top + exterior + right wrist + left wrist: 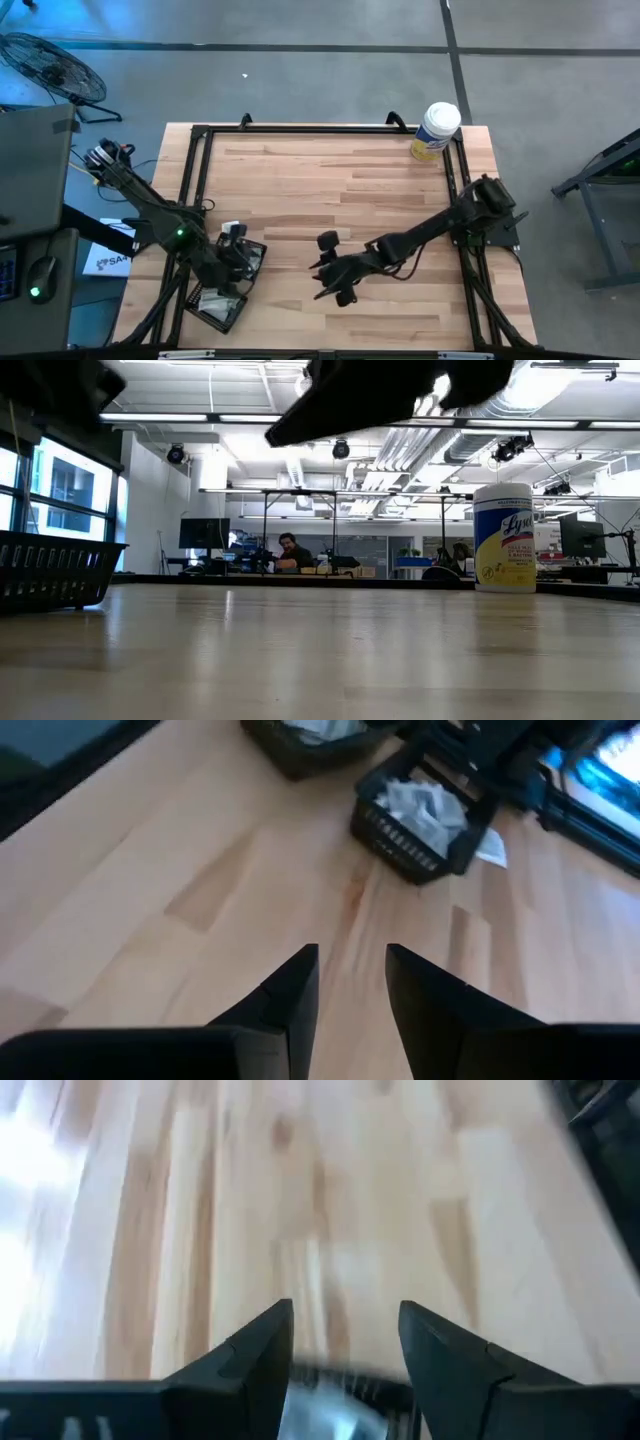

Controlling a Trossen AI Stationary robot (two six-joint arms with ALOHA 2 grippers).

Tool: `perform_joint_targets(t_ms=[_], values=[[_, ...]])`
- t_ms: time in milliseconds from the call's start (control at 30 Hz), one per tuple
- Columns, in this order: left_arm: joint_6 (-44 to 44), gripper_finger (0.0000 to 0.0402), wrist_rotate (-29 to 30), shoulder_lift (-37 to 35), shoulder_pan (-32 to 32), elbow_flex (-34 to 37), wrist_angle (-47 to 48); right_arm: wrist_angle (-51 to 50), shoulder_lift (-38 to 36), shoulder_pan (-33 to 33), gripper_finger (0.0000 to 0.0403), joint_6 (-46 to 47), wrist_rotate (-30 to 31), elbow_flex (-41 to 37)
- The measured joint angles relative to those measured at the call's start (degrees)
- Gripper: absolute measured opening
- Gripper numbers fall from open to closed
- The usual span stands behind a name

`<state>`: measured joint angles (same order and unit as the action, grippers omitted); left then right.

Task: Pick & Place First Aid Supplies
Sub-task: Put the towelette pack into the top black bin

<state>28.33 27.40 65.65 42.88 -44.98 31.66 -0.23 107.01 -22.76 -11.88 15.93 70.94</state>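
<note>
Your left gripper [345, 1342] hangs spread, nothing pinched, over the black mesh trays [232, 283]; your right gripper [352, 982] hovers parted above the bare counter [330, 180].

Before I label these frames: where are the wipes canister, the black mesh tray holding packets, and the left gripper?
wipes canister [436, 130]: high view, white lid.
black mesh tray [400, 843]: right wrist view, front mesh wall.
left gripper [345, 1345]: left wrist view, gap between open fingers.

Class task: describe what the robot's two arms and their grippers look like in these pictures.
Both arms, left arm and right arm, are dark and jointed. A green light glows on the left one. Each ends in two black, wedge-shaped fingers: left gripper, right gripper.
</note>
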Motion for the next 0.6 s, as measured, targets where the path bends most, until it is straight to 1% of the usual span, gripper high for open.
perform_joint_targets(t_ms=[100, 167, 200, 267, 333, 400, 500, 600], values=[[-7.3, 0.0169, -0.7, 0.2, -2.8, 1.7, -8.9, 9.7, -0.5, 3.0, 0.0107, -0.4, -3.7, -5.5], [-11.0, 0.0159, -1.7, 0.3, -5.8, 4.7, -15.2, 15.7, -1.2, 4.9, 0.0099, 0.6, -3.9, -9.4], [-12.6, 0.0153, -3.1, 0.4, -7.8, 6.4, -18.3, 17.2, -2.0, 5.6, 0.0094, 1.1, -3.0, -11.5], [-16.8, 0.014, -7.8, 0.4, -12.0, 10.0, -25.4, 18.6, -3.8, 6.6, 0.0083, 2.6, -0.9, -15.7], [-20.0, 0.0124, -12.2, 0.4, -16.7, 13.1, -30.9, 19.2, -7.1, 7.2, 0.0071, 4.2, 0.5, -20.0], [-22.9, 0.0107, -15.3, 0.4, -21.4, 15.2, -36.3, 23.5, -10.7, 7.9, 0.0059, 5.6, 1.4, -23.9], [-26.5, 0.0079, -19.7, 0.3, -28.3, 16.3, -42.3, 28.8, -17.0, 8.3, 0.0042, 5.9, 0.2, -31.4], [-28.7, 0.0049, -27.3, 0.1, -34.5, 16.5, -45.2, 33.7, -24.3, 8.2, 0.0027, 6.0, -2.0, -39.7]])
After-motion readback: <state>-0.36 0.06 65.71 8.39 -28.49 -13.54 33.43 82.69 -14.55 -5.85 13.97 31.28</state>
